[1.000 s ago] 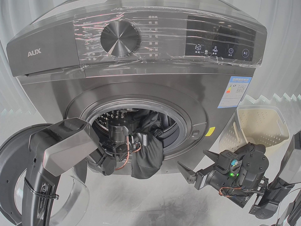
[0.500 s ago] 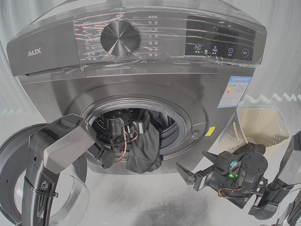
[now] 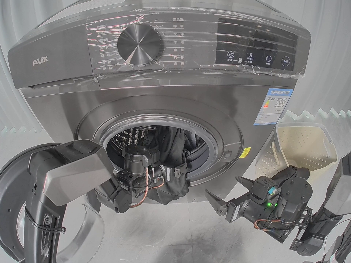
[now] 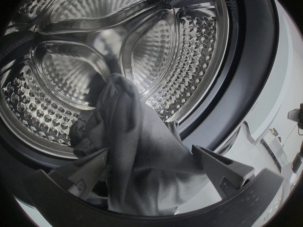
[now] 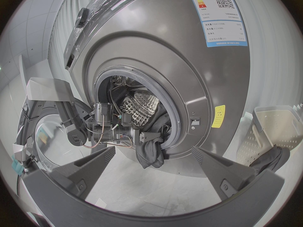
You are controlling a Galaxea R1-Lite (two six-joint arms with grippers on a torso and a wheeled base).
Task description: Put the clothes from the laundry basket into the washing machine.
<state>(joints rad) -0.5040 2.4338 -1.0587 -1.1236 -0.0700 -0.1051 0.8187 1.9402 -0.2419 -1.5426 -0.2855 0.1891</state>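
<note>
— Where does the machine stand?
— The washing machine (image 3: 164, 95) stands on a pale grey floor (image 3: 175, 234), smooth and a little shiny. Behind it hangs a white pleated curtain (image 3: 329, 26). Its round door (image 3: 14, 190) is swung open at the robot's left.
— And the clothes?
— A dark grey garment (image 3: 172, 147) lies across the lower rim of the opening. One part is inside the steel drum (image 4: 79, 66), the other part hangs down outside over the front.
— Does the left gripper hold it?
— The left gripper (image 4: 148, 150) is at the opening and its fingers are spread wide. The cloth passes between them (it lies against one finger, but is not pinched).
— The right one?
— The right gripper (image 3: 222, 184) hovers low above the floor, before the machine's right side, fingers spread with nothing between them.
— The basket?
— The cream laundry basket (image 3: 321, 154) stands on the floor just beside the machine, at the right, with another dark cloth (image 5: 271, 158) over its front rim.
</note>
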